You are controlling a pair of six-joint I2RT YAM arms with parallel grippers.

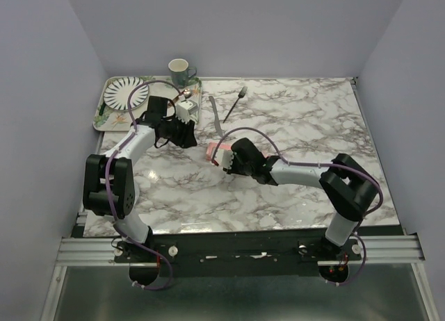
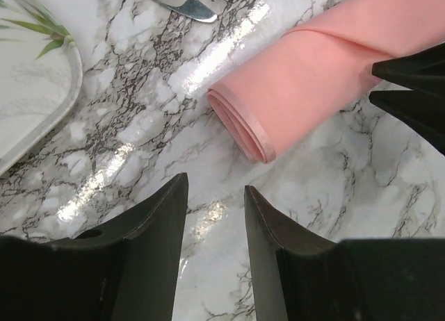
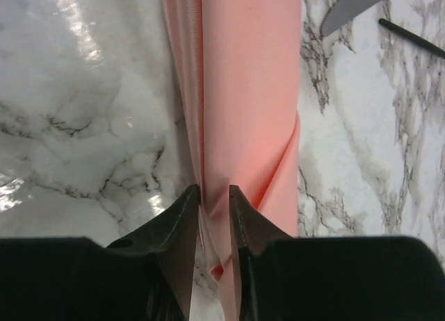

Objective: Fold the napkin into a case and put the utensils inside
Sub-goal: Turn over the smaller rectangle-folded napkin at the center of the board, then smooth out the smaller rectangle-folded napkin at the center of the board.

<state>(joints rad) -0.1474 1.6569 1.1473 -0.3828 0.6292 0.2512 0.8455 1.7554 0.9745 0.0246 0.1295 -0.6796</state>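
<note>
Opening at the folded napkin (image 3: 243, 92) mid-table, the right gripper (image 3: 214, 196) releases layered hems the overhead view hides; the left gripper (image 2: 215, 196) gapes, salmon strip at its one o'clock, edges stacked.

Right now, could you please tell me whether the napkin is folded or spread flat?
Folded: the napkin is a narrow strip with stacked layers visible at one end; the right gripper has let go of it.
</note>
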